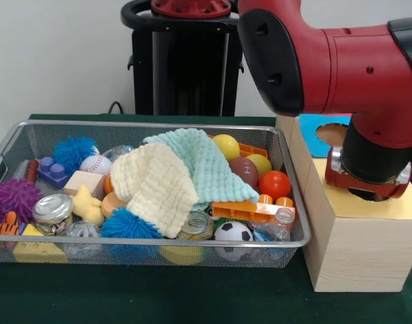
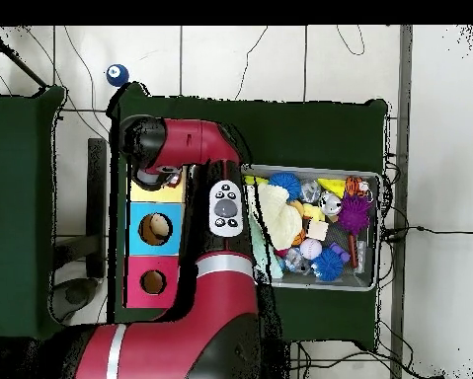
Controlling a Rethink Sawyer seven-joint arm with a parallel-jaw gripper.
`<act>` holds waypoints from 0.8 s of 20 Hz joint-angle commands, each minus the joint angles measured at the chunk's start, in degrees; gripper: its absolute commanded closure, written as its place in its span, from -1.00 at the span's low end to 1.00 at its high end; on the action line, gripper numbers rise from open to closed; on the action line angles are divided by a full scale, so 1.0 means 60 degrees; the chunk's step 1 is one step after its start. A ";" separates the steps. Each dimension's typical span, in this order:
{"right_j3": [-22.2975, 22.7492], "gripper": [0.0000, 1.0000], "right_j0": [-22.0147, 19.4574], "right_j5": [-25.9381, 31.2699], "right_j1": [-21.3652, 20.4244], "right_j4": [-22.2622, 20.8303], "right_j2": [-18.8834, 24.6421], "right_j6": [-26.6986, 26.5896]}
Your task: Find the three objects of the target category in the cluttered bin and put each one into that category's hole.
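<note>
Three coloured panels show on the wooden box (image 2: 153, 235) only from overhead: yellow, blue and red, the blue and red each with a round hole. From the front just the yellow and blue tops are seen, with the arm's wrist (image 1: 368, 174) pressed low over the yellow one (image 1: 408, 202); the gripper itself is hidden, so I cannot tell its state or load. Beside the box stands the wire bin (image 1: 17, 138), its rim clear all round. Inside, balls lie around two heaped cloths (image 1: 175, 179): a baseball (image 1: 96, 164), a soccer ball (image 1: 233, 233), a brown football (image 1: 244, 170), an orange ball (image 1: 274, 183), two yellow balls (image 1: 226, 145).
</note>
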 commanded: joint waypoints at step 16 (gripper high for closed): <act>-0.0167 -1.00 0.0048 -0.1043 0.0710 -0.0726 0.0191 0.0386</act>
